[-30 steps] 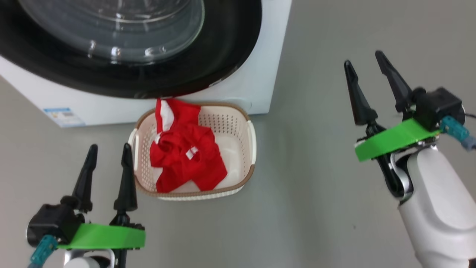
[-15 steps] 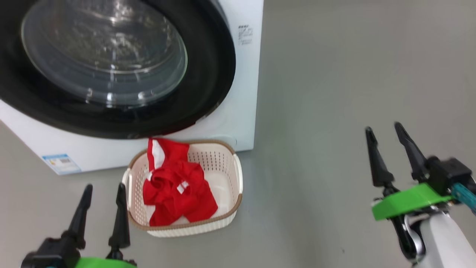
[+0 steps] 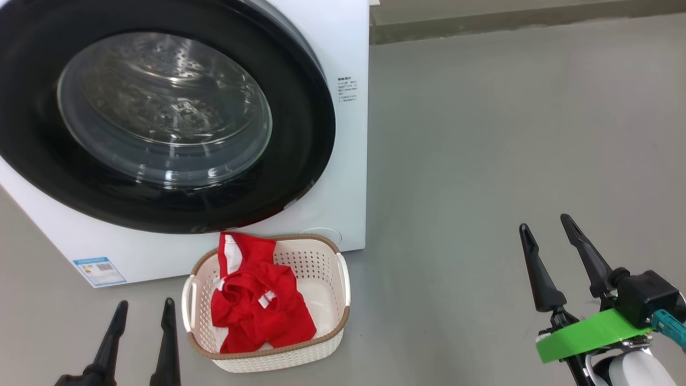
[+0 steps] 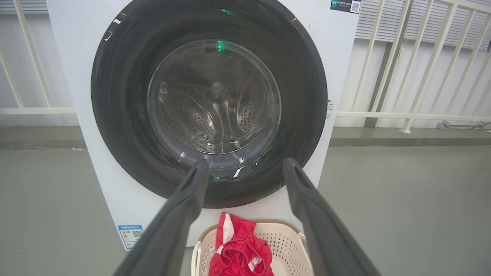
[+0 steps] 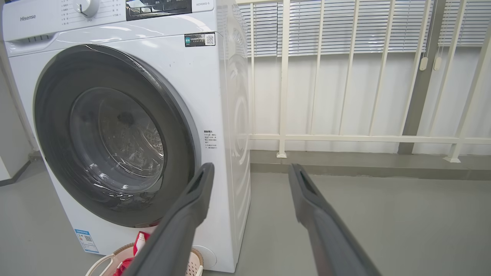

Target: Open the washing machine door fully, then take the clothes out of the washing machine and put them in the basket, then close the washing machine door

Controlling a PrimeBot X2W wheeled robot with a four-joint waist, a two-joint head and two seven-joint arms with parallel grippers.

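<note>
The washing machine [image 3: 351, 161] [image 5: 215, 96] stands white at the upper left, its door [image 3: 161, 115] [image 4: 209, 101] shut flat against the front, steel drum visible through the glass. In front of it on the floor sits the cream basket [image 3: 327, 343] [image 4: 284, 241] holding the red clothes [image 3: 257, 311] [image 4: 238, 253]. My left gripper [image 3: 143, 308] [image 4: 245, 165] is open at the lower left, just left of the basket. My right gripper [image 3: 544, 222] [image 5: 249, 168] is open and empty at the lower right, well clear of the basket.
Grey floor [image 3: 509, 134] spreads to the right of the machine. A white railing [image 5: 345, 138] with blinds behind it runs along the back above a low kerb. A blue sticker [image 3: 99, 269] marks the machine's lower front.
The head camera has tilted up, so the machine and basket sit lower in view. Both grippers show lower in the picture and stay open. Clothes and basket unchanged.
</note>
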